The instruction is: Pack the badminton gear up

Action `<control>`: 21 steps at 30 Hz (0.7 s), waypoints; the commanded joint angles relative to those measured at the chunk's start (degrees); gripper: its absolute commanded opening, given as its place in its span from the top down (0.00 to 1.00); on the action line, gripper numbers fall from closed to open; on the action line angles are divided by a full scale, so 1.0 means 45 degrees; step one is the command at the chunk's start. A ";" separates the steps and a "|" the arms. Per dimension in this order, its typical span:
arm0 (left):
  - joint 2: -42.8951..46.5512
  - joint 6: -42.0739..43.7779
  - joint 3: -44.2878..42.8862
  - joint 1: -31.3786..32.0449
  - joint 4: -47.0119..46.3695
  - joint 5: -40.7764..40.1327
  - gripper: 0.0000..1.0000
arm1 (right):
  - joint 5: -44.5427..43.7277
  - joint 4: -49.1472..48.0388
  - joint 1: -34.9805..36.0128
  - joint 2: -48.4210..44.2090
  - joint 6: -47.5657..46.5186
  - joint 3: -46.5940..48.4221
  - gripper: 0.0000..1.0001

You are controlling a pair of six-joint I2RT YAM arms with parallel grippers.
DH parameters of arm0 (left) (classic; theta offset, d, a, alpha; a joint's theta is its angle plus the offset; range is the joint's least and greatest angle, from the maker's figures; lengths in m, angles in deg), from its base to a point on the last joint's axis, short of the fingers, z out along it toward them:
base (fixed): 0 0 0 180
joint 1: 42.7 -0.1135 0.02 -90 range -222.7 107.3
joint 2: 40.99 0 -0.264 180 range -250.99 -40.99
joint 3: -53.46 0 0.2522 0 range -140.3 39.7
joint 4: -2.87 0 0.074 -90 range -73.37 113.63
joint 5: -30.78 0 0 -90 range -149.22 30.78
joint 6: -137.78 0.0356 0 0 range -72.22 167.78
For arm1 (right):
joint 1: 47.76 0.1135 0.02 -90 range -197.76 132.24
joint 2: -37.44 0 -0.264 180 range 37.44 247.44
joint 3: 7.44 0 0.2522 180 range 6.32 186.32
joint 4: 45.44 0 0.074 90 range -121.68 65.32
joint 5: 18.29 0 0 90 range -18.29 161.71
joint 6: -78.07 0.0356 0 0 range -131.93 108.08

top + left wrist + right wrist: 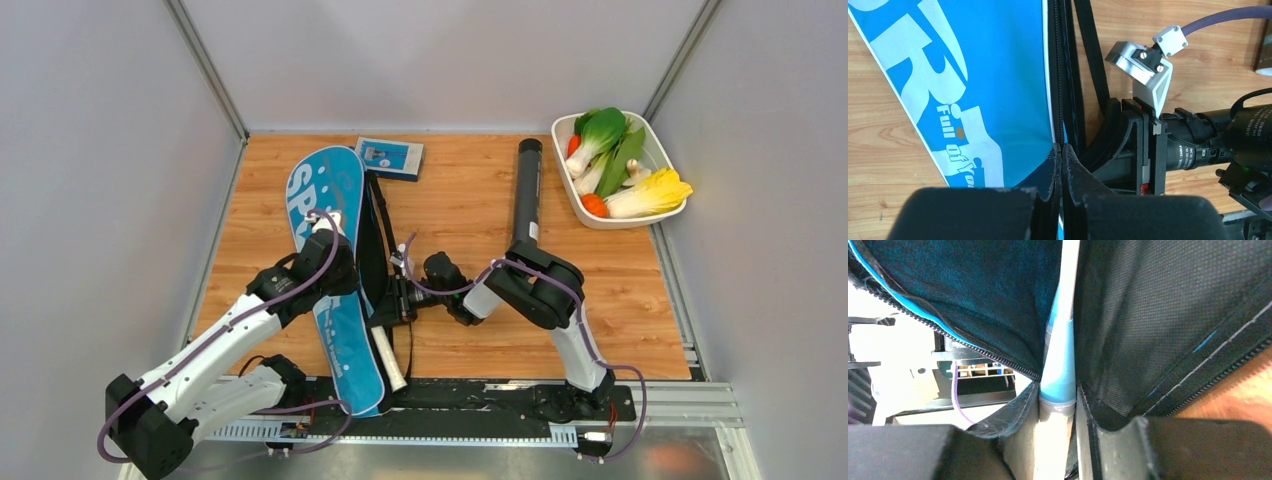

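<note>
The blue "SPORT" racket cover (335, 195) lies lengthwise left of centre, its zip side facing right. My left gripper (334, 250) is shut on the cover's zip edge (1062, 152) and holds the top flap (988, 75) up. My right gripper (402, 296) reaches in from the right and has its fingers around a racket (1059, 370) where its light-blue cone meets the white grip. The white handle (390, 362) sticks out toward the near edge. The racket's head is hidden inside the cover (973, 295). The long black tube (526, 190) lies at the back right.
A small blue box (390, 157) sits at the back by the cover's tip. A white tray (662, 150) of vegetables stands at the back right corner. The cover's black strap (376, 235) runs along its right side. Grey walls close in both sides.
</note>
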 commanded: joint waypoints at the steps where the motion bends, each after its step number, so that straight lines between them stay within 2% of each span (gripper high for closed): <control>1: 0.0051 0.0367 -0.0737 0.0067 0.0343 -0.0029 1.00 | -0.0966 -0.0976 -0.0325 -0.0475 -0.0192 -0.0425 0.66; 4: 0.0086 0.0358 -0.0672 0.0088 0.0328 -0.0087 1.00 | -0.0899 -0.0636 -0.0316 -0.0874 -0.0552 -0.0631 0.65; 7: 0.0040 0.0320 -0.0456 0.0080 0.0133 0.0000 1.00 | -0.0682 -0.0898 -0.0286 -0.1112 -0.0530 -0.1018 0.57; 8: 0.0028 0.0309 -0.0399 0.0079 0.0012 0.0027 1.00 | -0.0726 -0.0978 -0.0274 -0.1209 -0.0536 -0.1160 0.57; 11: -0.0033 0.0282 -0.0217 0.0079 -0.0202 0.0119 1.00 | -0.0873 -0.0709 -0.0283 -0.1260 -0.0698 -0.1279 0.73; 14: -0.0108 0.0250 -0.0187 0.0079 -0.0277 0.0262 1.00 | -0.0908 -0.0650 -0.0278 -0.1059 -0.0679 -0.1097 0.82; 21: -0.0155 0.0004 -0.0068 0.0070 -0.0671 0.0594 1.00 | -0.0978 -0.0795 0.0196 -0.0597 -0.0228 -0.0594 0.77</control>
